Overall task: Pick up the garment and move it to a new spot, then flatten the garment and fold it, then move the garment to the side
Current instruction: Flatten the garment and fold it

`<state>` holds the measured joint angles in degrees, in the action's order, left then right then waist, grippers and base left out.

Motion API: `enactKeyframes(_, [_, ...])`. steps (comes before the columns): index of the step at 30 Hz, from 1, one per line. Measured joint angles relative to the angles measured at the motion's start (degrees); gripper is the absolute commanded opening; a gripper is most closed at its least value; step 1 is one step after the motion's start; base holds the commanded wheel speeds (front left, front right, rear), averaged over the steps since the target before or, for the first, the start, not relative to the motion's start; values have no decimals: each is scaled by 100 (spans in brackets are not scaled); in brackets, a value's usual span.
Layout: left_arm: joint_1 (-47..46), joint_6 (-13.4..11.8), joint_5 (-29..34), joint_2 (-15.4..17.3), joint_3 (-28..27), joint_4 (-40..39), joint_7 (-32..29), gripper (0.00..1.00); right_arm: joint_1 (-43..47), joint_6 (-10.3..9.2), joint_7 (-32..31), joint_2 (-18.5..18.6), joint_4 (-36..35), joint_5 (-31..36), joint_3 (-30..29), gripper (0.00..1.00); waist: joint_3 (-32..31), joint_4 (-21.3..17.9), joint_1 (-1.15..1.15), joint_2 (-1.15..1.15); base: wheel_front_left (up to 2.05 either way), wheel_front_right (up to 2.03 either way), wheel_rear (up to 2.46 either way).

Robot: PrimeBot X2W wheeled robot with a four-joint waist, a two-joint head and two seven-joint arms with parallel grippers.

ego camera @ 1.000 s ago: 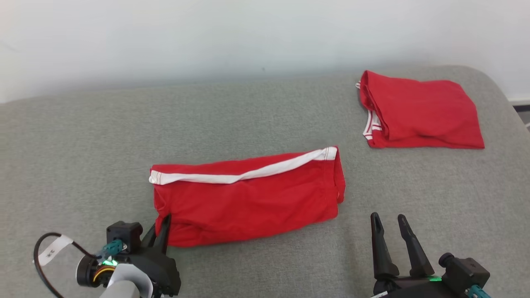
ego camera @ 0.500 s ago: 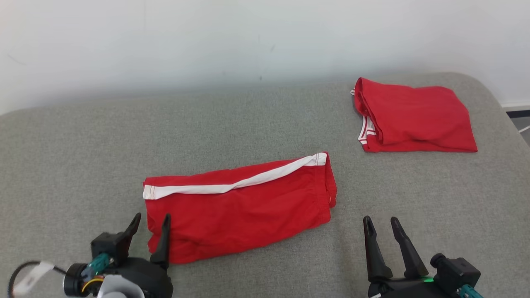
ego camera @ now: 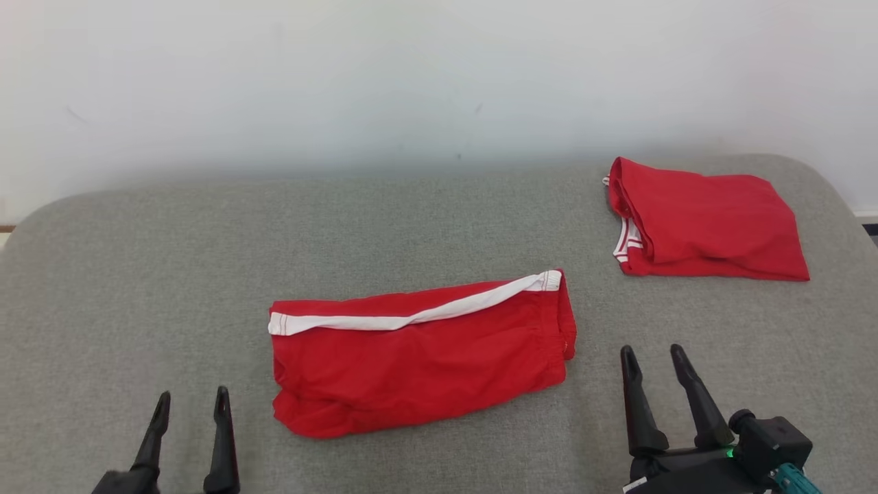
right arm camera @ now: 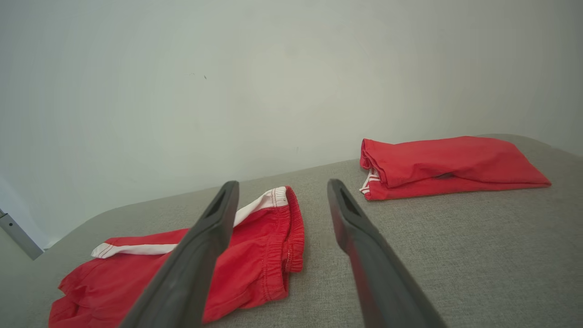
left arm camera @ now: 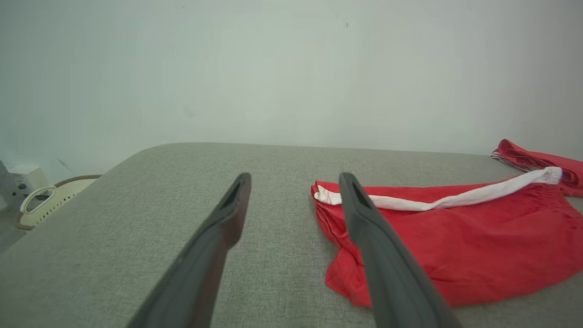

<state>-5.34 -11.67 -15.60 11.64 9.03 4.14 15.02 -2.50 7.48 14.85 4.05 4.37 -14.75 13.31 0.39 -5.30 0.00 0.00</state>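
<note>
Nearest the robot, the left gripper (ego camera: pixel 192 392) is seen low at the left with its 2 fingers apart and nothing between them, clear of the cloth and to the left of it. The right gripper (ego camera: pixel 651 350) is seen low at the right, likewise spread and empty, just off the garment's right end. Between them, in the middle of the grey padded surface (ego camera: pixel 137 274), the garment (ego camera: pixel 418 357), a pair of red shorts, is laid out as 1 long doubled band, with a white stripe (ego camera: pixel 411 317) along its far edge, a gathered waistband at the right end and a rumpled near-left corner. The step in hand is judged to be a second fold, end over end, before the move to the side. For this to be done well, the rumpled corner is best smoothed first. All layers at 1 end should then be pinched together at both the near and the far corners. That end should be lifted only slightly and laid squarely over the other, so that the stripe is kept straight. Farther off, at the far right, a second folded red garment (ego camera: pixel 706 226) lies well apart and should be left undisturbed. Beyond it, a pale wall (ego camera: pixel 411 82) is seen.
</note>
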Motion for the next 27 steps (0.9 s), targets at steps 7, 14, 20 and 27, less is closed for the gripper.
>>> enactKeyframes(7, [761, -76, 138, 29, -121, -601, 0, 100, 177, 0, -27, 44, -88, 226, -358, 100, -117, 212, 0, 0, 0, 0, 0])
enactKeyframes(14, [962, -37, 421, 202, 124, -797, -87, 100, 548, 0, -165, -10, -282, 519, -636, 100, -221, 500, 0, 0, 0, 0, 0])
enactKeyframes(20, [1003, 40, 309, 194, 155, -756, -168, 100, 672, 0, -350, -66, -333, 623, -610, 100, -310, 609, 0, 0, 0, 0, 0])
enactKeyframes(27, [999, 142, 140, 199, 157, -651, -168, 100, 669, 0, -535, -93, -355, 675, -572, 100, -369, 564, 0, 0, 0, 0, 0])
